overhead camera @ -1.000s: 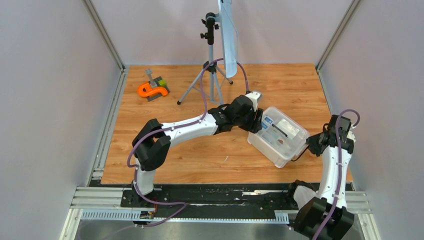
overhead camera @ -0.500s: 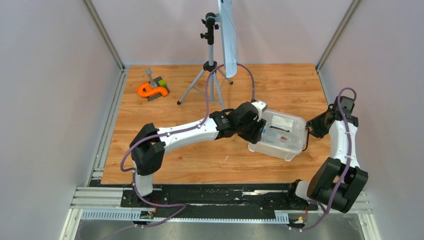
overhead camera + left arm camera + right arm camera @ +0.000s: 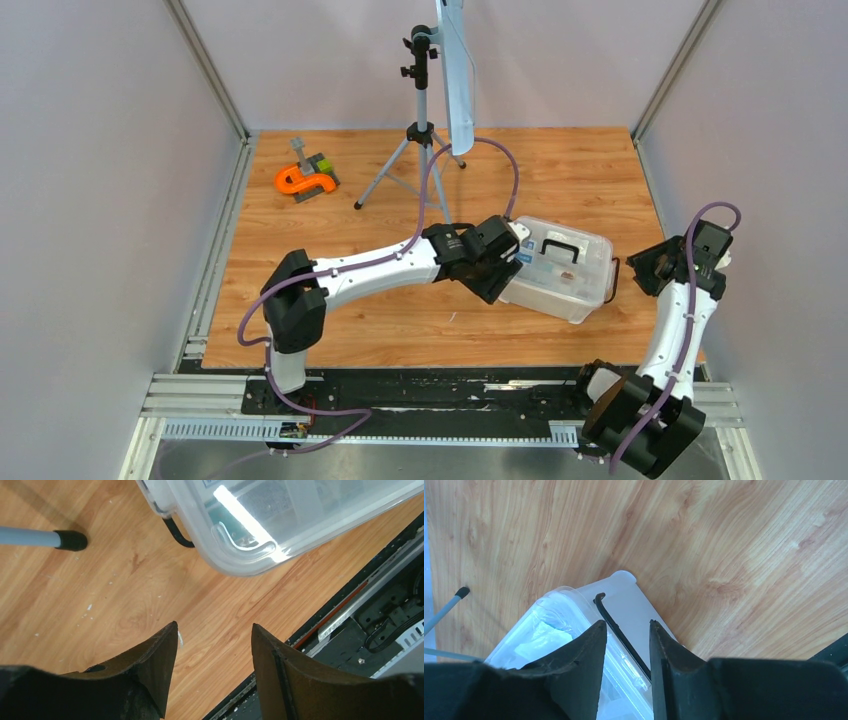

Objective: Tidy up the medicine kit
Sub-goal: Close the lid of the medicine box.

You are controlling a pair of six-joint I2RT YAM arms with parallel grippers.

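Down at the near edge, two arms, white shells with black joints, a purple cable looping off each. The left arm rises from its base, bends at the elbow and lies long and low across the wood-grain desk. The right arm stands tall and folds its wrist back inward.

The left gripper has its dark, wedge-shaped fingers well apart, with nothing between them but bare wood. The right gripper shows only a narrow gap and, as far as I can see, grips nothing.

Between the two, on the right half of the desk, sits the medicine kit: one white tub with rounded corners, set askew. On top is one clear, glossy lid with one black handle. Two thin black wire clips show, one at each end (the right-hand one runs straight into the line of the right gripper's gap). Pale white and teal packets show through the plastic, too blurred to count.

Further back stands one grey tripod on three splayed legs. In the far left corner lies one orange-and-grey tool.
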